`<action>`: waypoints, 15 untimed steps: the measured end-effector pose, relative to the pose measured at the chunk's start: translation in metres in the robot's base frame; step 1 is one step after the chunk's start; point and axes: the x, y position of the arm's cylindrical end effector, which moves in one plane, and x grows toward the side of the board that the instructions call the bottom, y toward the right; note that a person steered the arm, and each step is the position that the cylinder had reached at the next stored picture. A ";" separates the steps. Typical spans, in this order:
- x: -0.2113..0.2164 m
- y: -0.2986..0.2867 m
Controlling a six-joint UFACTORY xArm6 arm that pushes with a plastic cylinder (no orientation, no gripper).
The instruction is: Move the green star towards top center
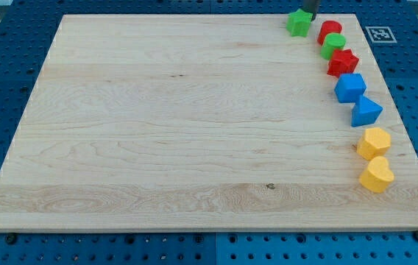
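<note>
Green star-shaped block (298, 23) lies at the far top edge of the pale wooden board (179, 125). My tip (308, 16) touches the star's upper right.

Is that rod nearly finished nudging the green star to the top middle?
Partly. Done: the green star already sits at the board's top edge. In hand: my tip is at the star's upper right, seemingly touching it. Left: the star lies well right of centre, so it needs pushing toward the view's left.
</note>
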 end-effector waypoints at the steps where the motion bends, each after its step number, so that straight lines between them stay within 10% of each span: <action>1: -0.008 0.043; 5: 0.012 -0.107; 7: -0.016 -0.031; 10: 0.051 -0.038; 14: 0.105 -0.188; 15: 0.059 -0.217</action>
